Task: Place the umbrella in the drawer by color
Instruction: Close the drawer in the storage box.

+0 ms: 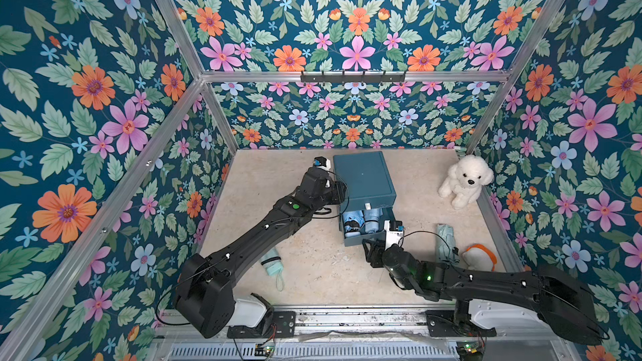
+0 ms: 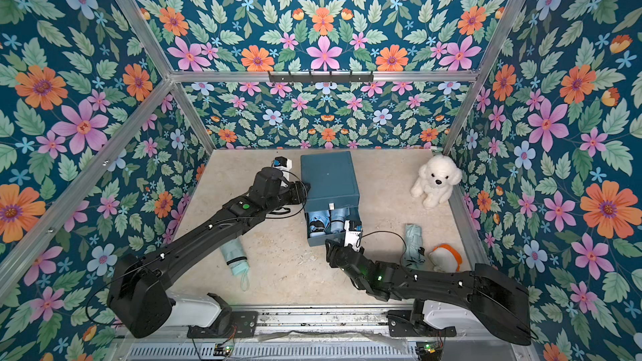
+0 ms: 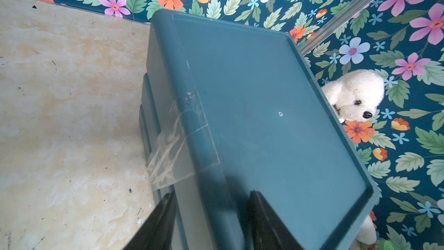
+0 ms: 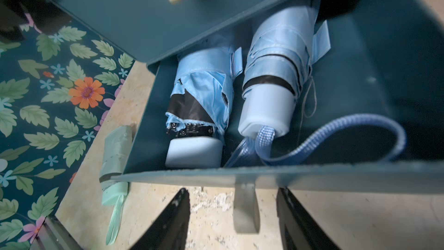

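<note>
Okay, nearest you: the mint umbrella [image 1: 272, 263] lies folded on the worktop [image 1: 312, 283], its far end hidden by the left arm and its strap toward the front. The grey-green umbrella [image 1: 446, 243] lies folded on the right side, just beside a white-and-orange item [image 1: 481, 256]; you can't tell what that is. Your right hand [image 4: 231, 189] sits at the front of the pulled-out drawer [image 4: 374, 116]. Its fingers are spread either side of the pale handle [image 4: 246, 210] with gaps showing, gripping nothing. Two blue umbrellas [image 4: 201, 87] lie side by side in that drawer, handles toward the front. The drawer belongs to the teal cabinet [image 1: 363, 175]. Your left hand [image 3: 212, 192] is at the cabinet's top edge on the left arm's side, fingers apart with the edge between them. Clamped or not, you can't tell. The plush dog [image 1: 465, 180] sits in the far right corner.
</note>
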Tool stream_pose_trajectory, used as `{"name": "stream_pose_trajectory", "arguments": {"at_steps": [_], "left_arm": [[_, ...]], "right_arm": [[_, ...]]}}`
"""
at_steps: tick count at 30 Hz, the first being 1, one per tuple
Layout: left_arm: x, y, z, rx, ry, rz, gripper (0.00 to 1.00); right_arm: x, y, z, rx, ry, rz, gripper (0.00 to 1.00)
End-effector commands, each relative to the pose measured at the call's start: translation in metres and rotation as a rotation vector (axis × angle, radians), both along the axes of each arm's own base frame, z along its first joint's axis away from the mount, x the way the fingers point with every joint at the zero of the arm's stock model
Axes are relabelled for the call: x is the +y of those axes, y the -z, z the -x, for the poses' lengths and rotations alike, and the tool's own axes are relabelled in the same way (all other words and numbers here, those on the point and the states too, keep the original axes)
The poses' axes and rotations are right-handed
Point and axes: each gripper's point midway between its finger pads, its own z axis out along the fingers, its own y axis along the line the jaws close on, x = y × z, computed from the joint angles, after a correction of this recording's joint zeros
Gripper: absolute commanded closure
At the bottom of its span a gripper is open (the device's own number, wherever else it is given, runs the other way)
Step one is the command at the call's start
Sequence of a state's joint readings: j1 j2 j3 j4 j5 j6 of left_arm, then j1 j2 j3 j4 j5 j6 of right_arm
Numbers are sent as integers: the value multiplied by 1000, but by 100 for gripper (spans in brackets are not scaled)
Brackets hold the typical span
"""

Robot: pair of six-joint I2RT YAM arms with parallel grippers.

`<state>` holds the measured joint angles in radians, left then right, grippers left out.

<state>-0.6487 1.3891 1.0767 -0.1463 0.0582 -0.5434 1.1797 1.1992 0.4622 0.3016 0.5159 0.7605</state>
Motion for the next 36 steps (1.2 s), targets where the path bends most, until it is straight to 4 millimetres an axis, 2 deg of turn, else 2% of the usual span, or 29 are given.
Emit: {"name": "stream_pose_trajectory", "arguments": {"at_steps": [1,4,8,13,27,36], "left_arm": [[11,39,20,123,40,-125,48],[10,39,20,117,51,-133,52],[10,38,21,105,71,-147,55],[12,38,22,97,84,-173,58],[15,38,25,83,103,-207,60],[14,38,25,85,117,-214,60]], "right_arm": [[20,-32,-13,-126,-47,-73,38],[29,-33,-26,-150,-46,-49,39],[41,-24,-41,-189,-49,23,39],[45,-18,-53,-230,-20,60,38],[48,-28,-66,-319,45,10,35],[46,-31,-66,-334,60,5,34]]}}
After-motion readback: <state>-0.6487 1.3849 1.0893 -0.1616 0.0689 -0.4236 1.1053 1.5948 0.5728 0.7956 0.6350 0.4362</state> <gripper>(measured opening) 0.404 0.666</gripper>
